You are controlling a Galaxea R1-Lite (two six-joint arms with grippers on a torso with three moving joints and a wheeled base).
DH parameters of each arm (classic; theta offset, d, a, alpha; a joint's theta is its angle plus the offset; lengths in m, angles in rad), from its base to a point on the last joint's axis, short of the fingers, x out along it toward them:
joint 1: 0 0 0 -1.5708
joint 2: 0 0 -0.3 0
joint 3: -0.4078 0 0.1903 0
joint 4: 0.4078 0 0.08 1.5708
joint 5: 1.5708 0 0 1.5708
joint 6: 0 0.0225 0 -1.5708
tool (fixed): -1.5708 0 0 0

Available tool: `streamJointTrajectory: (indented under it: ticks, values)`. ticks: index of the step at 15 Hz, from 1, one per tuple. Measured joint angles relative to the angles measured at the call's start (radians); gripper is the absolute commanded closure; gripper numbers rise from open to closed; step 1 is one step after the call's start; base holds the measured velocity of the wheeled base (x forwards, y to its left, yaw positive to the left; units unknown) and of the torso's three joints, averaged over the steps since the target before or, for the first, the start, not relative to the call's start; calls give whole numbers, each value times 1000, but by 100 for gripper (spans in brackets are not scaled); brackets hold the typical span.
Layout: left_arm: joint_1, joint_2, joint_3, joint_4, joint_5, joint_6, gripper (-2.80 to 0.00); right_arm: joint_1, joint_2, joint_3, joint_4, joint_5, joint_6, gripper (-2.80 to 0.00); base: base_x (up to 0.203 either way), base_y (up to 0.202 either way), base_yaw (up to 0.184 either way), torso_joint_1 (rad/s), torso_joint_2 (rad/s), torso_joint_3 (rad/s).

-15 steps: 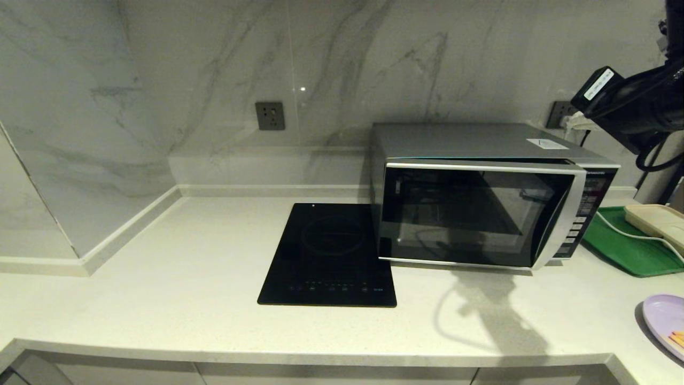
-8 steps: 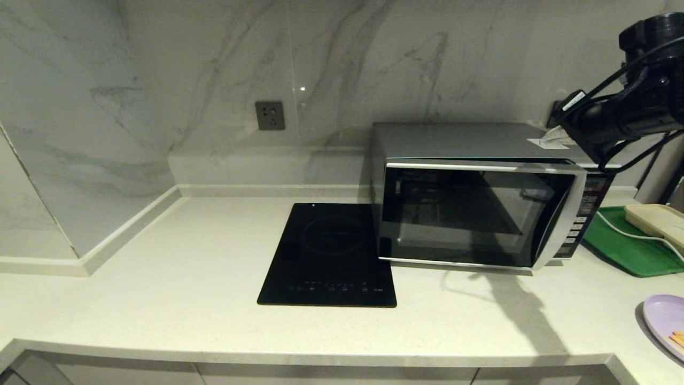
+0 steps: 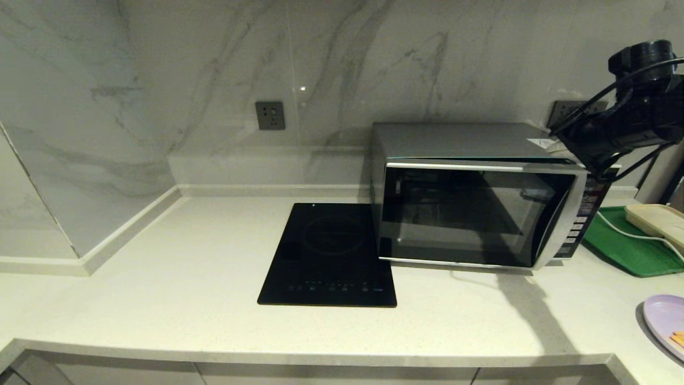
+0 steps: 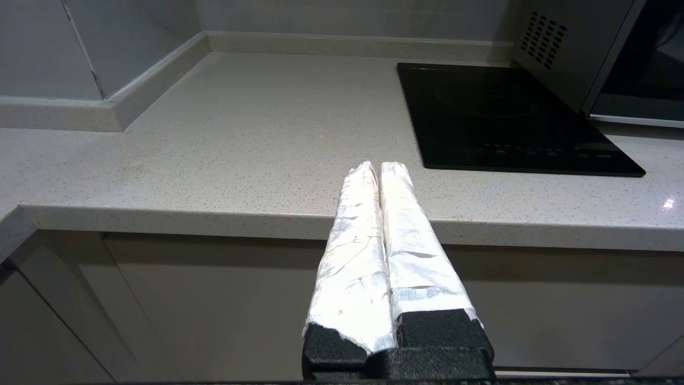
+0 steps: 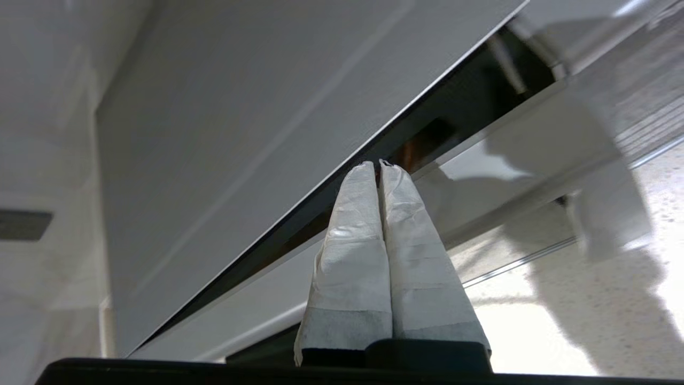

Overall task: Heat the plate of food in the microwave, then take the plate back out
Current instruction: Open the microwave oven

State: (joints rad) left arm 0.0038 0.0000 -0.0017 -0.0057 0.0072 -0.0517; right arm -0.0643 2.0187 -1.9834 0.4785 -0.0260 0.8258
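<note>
The right gripper (image 5: 378, 164), its taped fingers pressed together on nothing, sits at the top right front edge of the large silver microwave (image 3: 481, 198), whose dark glass door is slightly ajar. The round lavender plate of food (image 3: 665, 323) rests on the counter's right edge. The left gripper (image 4: 378, 167), likewise closed and empty, hangs before the counter.

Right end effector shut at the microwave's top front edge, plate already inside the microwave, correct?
Not quite. The plate sits on the counter at the robot's right, outside the microwave, as the head view shows. The right end effector is shut at the microwave's top front edge.
</note>
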Motion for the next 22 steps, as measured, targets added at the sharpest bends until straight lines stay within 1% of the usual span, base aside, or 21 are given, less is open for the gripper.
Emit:
streamJointTrajectory:
  ticks: [5, 14, 16, 19, 22]
  values:
    - [0, 0, 0, 0, 0, 0, 0, -25, 24, 1, 1, 2, -2, 0, 0, 0, 0, 0, 0, 0]
    - [0, 0, 0, 0, 0, 0, 0, -37, 57, 1, -3, 6, -4, 0, 0, 0, 0, 0, 0, 0]
    - [0, 0, 0, 0, 0, 0, 0, -37, 36, 2, 36, 7, -3, 0, 0, 0, 0, 0, 0, 0]
    - [0, 0, 0, 0, 0, 0, 0, -38, -40, 20, 136, 15, 2, 0, 0, 0, 0, 0, 0, 0]
    - [0, 0, 0, 0, 0, 0, 0, -43, -200, 73, 219, 77, -2, 0, 0, 0, 0, 0, 0, 0]
